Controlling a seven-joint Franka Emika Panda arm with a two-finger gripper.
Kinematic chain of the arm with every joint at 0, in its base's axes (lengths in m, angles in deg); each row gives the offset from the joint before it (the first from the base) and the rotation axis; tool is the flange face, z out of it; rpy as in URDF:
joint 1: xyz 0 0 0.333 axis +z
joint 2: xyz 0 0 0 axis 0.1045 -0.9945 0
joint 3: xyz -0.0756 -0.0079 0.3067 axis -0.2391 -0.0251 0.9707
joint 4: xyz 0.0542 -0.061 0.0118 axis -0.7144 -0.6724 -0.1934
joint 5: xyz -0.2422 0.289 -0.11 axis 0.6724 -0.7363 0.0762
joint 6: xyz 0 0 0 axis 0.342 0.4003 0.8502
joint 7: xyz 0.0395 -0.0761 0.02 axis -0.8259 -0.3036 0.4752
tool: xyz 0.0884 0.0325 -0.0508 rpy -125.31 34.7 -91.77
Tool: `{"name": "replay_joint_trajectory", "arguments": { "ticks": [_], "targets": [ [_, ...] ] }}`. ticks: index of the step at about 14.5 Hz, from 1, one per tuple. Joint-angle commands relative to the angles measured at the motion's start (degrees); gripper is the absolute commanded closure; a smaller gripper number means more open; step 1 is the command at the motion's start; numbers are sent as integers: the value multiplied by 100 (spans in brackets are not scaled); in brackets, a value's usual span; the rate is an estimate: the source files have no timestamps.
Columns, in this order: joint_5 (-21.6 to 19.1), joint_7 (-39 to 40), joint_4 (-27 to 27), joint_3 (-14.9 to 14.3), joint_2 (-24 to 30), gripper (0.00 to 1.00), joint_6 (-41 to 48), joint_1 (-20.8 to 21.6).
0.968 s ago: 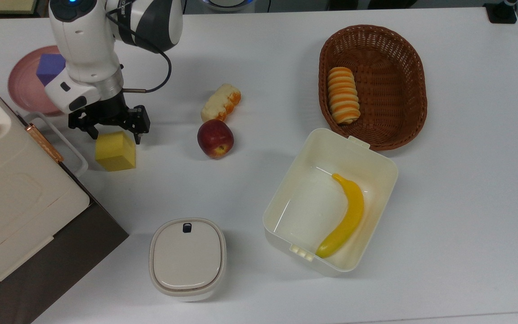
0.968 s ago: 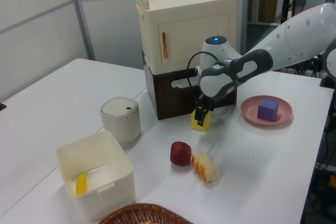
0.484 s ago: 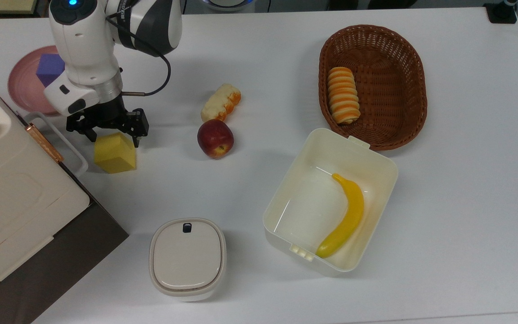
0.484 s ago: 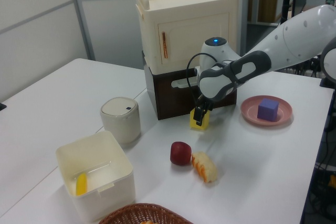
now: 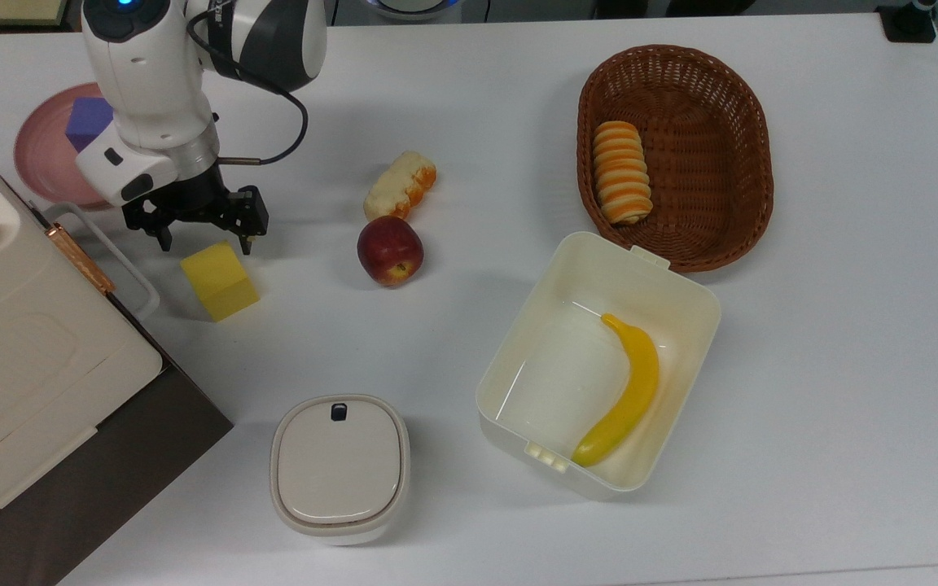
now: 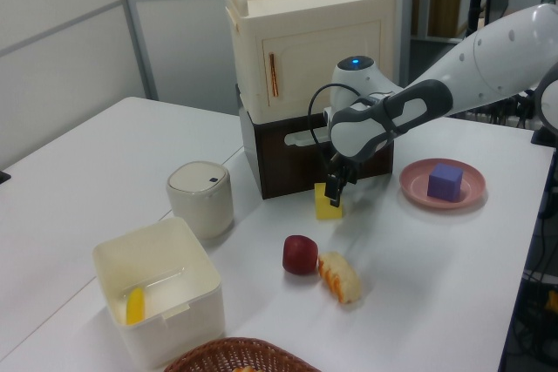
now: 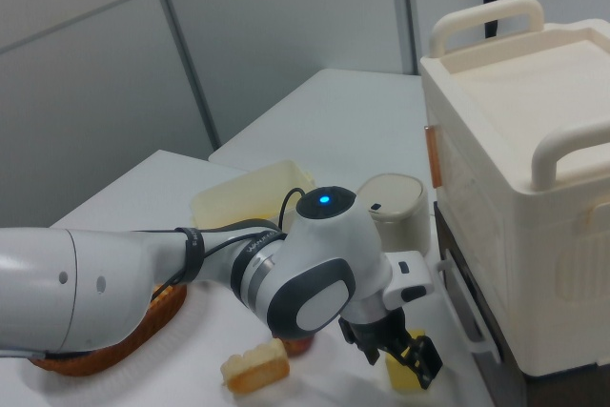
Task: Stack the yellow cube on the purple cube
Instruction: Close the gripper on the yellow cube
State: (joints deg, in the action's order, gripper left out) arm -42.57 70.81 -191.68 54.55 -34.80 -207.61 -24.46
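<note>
The pincer (image 5: 203, 237) hangs over the white desk (image 5: 485, 106) near its left edge in the top view, its two dark fingers spread apart and holding nothing. The yellow cube (image 5: 219, 281) lies on the desk just below the fingertips in the top view, turned askew so its edges run at a slant to the desk's sides; in the left view the yellow cube (image 6: 327, 204) sits right under the pincer (image 6: 334, 194), in front of the dark base of the cream cabinet (image 6: 307, 50). The purple cube (image 5: 87, 124) rests on a pink plate (image 5: 41, 159) close to the desk's upper left corner in the top view, partly hidden by the arm; in the left view the purple cube (image 6: 445, 181) stands upright on the pink plate (image 6: 417, 187), well apart from the yellow one. Toward the desk's middle lie a red apple (image 5: 389, 250) and, just beside it, a piece of bread (image 5: 401, 185).
</note>
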Motion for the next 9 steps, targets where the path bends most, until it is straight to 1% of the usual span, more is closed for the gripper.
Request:
{"name": "replay_joint_trajectory", "arguments": {
  "ticks": [1, 6, 8, 9],
  "targets": [
    [62, 52, -57, -3, -64, 0, -98, 53],
    [53, 69, 276, -3, -231, 0, -249, 26],
    [149, 261, 303, -3, -267, 0, -257, -8],
    [237, 524, 312, -3, -311, 0, -258, -17]
  ]
}}
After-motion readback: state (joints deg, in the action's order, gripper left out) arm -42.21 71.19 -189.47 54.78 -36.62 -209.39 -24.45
